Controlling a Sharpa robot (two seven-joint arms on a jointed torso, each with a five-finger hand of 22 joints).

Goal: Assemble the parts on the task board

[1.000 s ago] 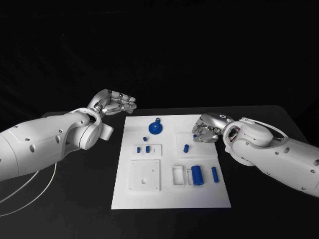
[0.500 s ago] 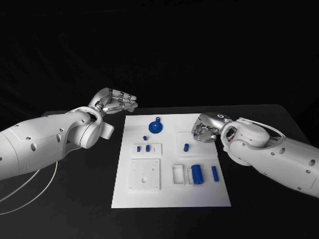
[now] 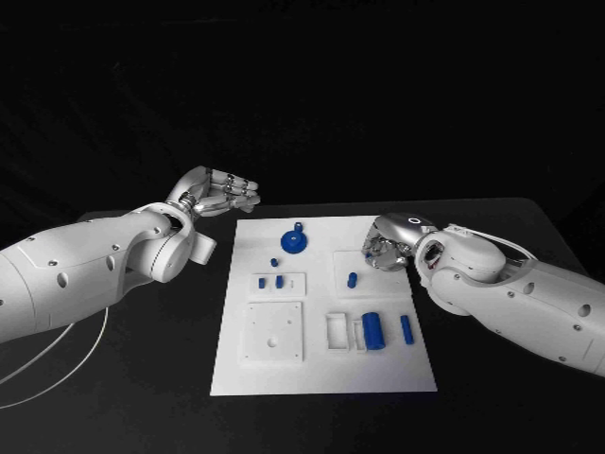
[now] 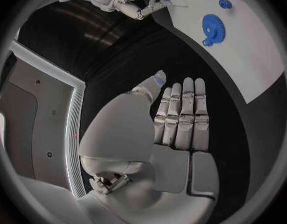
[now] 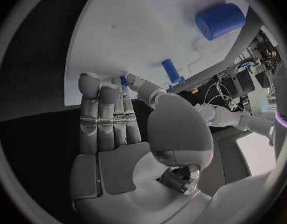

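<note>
Right hand point(image 3: 388, 244) hovers over the task board's point(image 3: 323, 374) right edge, fingers point(image 5: 100, 114) curled in toward the thumb, small blue part point(image 3: 354, 280) held between thumb and fingertips; a low reach could knock it; left hand point(image 3: 218, 196) curled, empty, off-board above the tabletop point(image 3: 139, 378).

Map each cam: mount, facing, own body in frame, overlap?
Head view: on the robot's head, looking down at the white task board on the black table; both white arms, left hand, right hand.
Left wrist view: behind the left hand, facing the round blue gear part.
Right wrist view: behind the right hand, facing the thick blue cylinder.
Shared: board, gear, cylinder.
</note>
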